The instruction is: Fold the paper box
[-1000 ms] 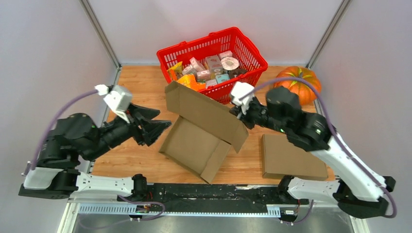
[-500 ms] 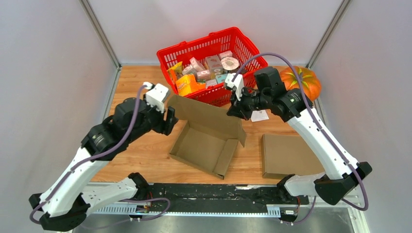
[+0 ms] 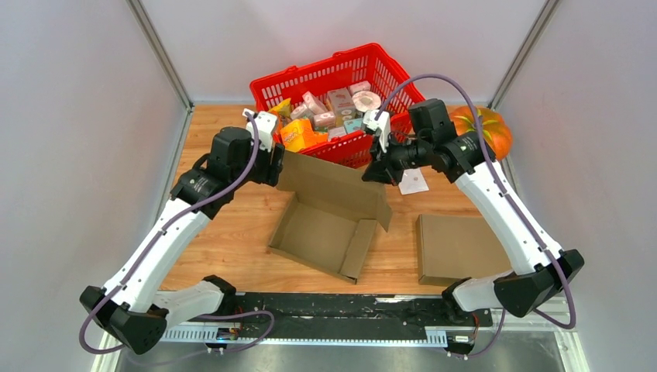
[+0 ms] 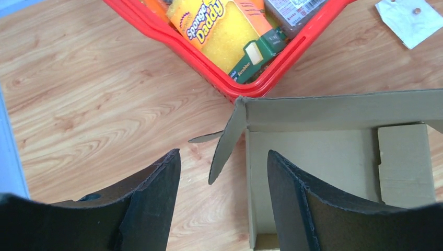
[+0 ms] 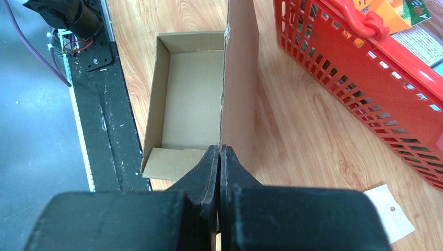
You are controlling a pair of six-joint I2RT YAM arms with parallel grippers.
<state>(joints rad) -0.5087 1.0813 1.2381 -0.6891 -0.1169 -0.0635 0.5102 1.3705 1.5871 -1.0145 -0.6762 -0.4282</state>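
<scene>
Pale grey walls close in a wooden table [image 3: 225, 225], with a black rail [image 3: 333, 306] along its near edge where both arms are mounted. At the back stands a red basket [image 3: 314, 65] full of packaged goods. Just in front of it, mid-table, sits the paper box [image 3: 321, 232]. Its tray is open upward and its rear panel [image 3: 329, 174] is raised beside the basket's front wall. A flat piece of cardboard [image 3: 465, 248] lies well to the right of the box, and an orange pumpkin [image 3: 496, 136] rests in the far right corner.

The right gripper [image 5: 219, 157] has its fingers pressed together on the right end of the raised panel, pinching the cardboard edge. The left gripper [image 4: 223, 162] hovers at the box's far left corner with its fingers spread wide. In its wrist view the small side flap [image 4: 225, 141] sticks out between them, and neither finger appears to touch it.

A yellow sponge pack [image 4: 224, 29] lies in the near corner of the basket. A white paper slip [image 3: 415, 181] lies on the wood near the right gripper.
</scene>
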